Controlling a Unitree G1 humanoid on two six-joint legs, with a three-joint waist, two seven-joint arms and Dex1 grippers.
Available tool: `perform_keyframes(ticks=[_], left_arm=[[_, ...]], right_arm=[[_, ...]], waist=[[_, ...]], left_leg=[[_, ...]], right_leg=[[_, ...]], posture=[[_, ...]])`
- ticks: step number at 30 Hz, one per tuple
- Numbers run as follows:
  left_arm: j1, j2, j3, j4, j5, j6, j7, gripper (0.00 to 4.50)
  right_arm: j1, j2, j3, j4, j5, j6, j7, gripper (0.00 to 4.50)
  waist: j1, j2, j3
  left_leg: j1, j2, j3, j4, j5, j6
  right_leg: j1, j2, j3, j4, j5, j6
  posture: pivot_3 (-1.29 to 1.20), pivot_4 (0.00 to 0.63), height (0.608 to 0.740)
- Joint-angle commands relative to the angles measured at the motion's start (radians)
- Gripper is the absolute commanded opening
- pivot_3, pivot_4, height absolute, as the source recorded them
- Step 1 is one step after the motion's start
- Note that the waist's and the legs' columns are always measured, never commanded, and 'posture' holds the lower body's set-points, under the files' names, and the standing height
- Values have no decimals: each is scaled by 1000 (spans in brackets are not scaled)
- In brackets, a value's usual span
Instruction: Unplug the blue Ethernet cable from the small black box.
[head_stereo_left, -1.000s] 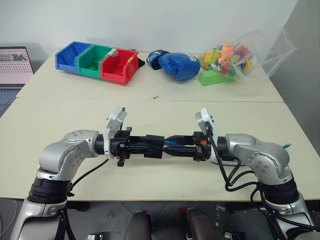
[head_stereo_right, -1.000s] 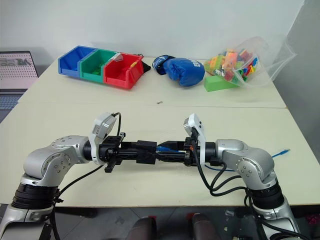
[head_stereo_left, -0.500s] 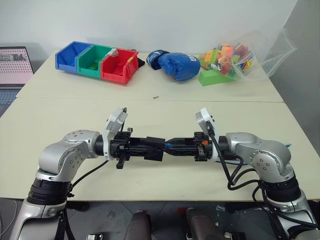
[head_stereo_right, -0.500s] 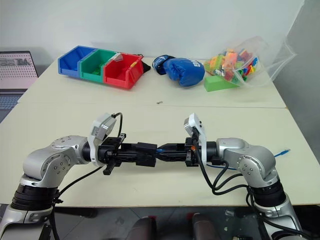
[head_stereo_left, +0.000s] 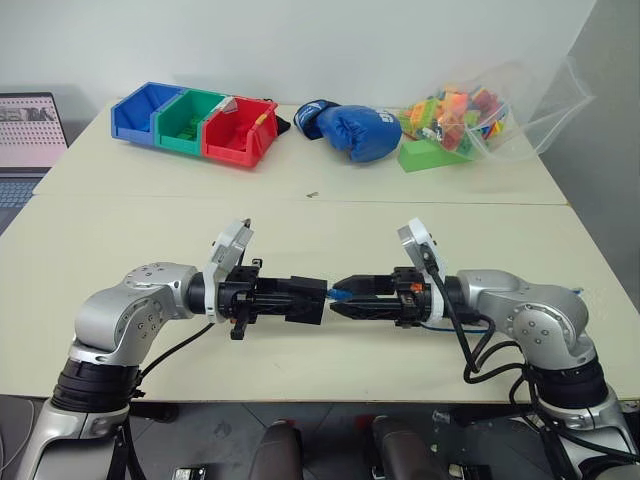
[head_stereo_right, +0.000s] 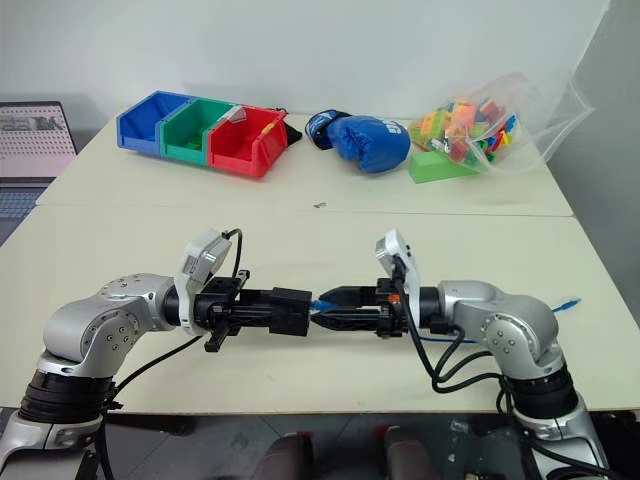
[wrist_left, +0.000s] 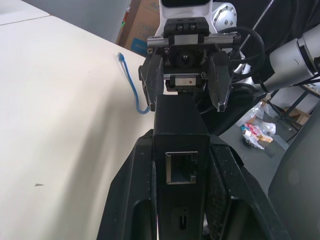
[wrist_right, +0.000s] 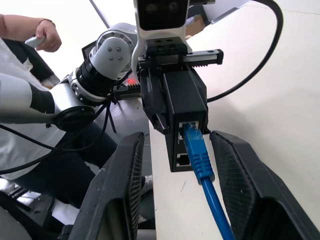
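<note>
**A:** What's the head camera giving you?

**B:** I see a cream tabletop (head_stereo_left: 330, 200) under a pale wall. Along the top of the frame sit blue, green and red bins (head_stereo_left: 195, 122), a blue boxing glove (head_stereo_left: 350, 130) and a clear bag of coloured blocks (head_stereo_left: 480, 110); a laptop (head_stereo_left: 28, 140) is at the upper left edge. At frame centre my two arms point at each other. The left pincer (head_stereo_left: 305, 300) is clamped on the small black box (head_stereo_left: 305, 299). The blue Ethernet cable (head_stereo_left: 341, 294) shows as a bright blue plug between the box and the right pincer (head_stereo_left: 345, 299), whose tips stand just beside it.

**A:** Left wrist view?

**B:** The box (wrist_left: 180, 145) fills the lower middle, matte black, an empty port facing the lens, squeezed between my left fingers (wrist_left: 127, 200). The right pincer (wrist_left: 189, 97) faces it from behind. A blue cable end (wrist_left: 131, 82) lies on the tabletop at upper left.

**A:** Right wrist?

**B:** The box (wrist_right: 182, 107) sits centre frame, the cable's (wrist_right: 200, 165) translucent blue plug seated in its port. My right fingers (wrist_right: 122, 200) stand apart on either side of the cord, not touching it. A person's hand (wrist_right: 47, 35) holding something is at the upper left.
</note>
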Motion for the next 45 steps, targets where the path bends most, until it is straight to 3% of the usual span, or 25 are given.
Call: perform_keyframes(ticks=[1, 14, 18, 19, 25, 35, 45], left_arm=[[0, 0, 21, -14, -13, -7, 4, 783], [5, -8, 18, -21, -18, -6, 16, 783], [6, -13, 16, -22, -17, -8, 18, 783], [6, -14, 16, -23, -17, -8, 18, 783], [7, -20, 16, -23, -17, -8, 21, 783], [25, -14, 20, -33, -20, -7, 19, 783], [65, -12, 86, 0, -25, -7, 69, 783]], right_arm=[[9, 19, -15, -15, 0, -28, -27, 2206], [11, 19, -7, 0, -8, -32, -20, 2206], [9, 16, 2, 1, -17, -37, -16, 1694], [8, 15, 2, 1, -17, -38, -15, 1281], [5, 9, 11, -1, -27, -44, -5, 105], [4, -1, 6, 5, -24, -36, 4, 65], [50, -109, -85, 134, -84, -92, 21, 64]], waist=[[-1, 0, 0], [-1, 0, 0], [-1, 0, 0], [-1, 0, 0], [-1, 0, 0], [-1, 0, 0], [0, 0, 0]], left_leg=[[0, 0, 0, 0, 0, 0], [0, 0, 0, 0, 0, 0], [0, 0, 0, 0, 0, 0], [0, 0, 0, 0, 0, 0], [0, 0, 0, 0, 0, 0], [0, 0, 0, 0, 0, 0], [0, 0, 0, 0, 0, 0]], right_leg=[[0, 0, 0, 0, 0, 0], [0, 0, 0, 0, 0, 0], [0, 0, 0, 0, 0, 0], [0, 0, 0, 0, 0, 0], [0, 0, 0, 0, 0, 0], [0, 0, 0, 0, 0, 0], [0, 0, 0, -1, 0, 0]], posture=[[0, 150, 740], [0, 150, 740], [0, 150, 740], [0, 150, 740], [0, 150, 740], [0, 150, 740], [0, 150, 740]])
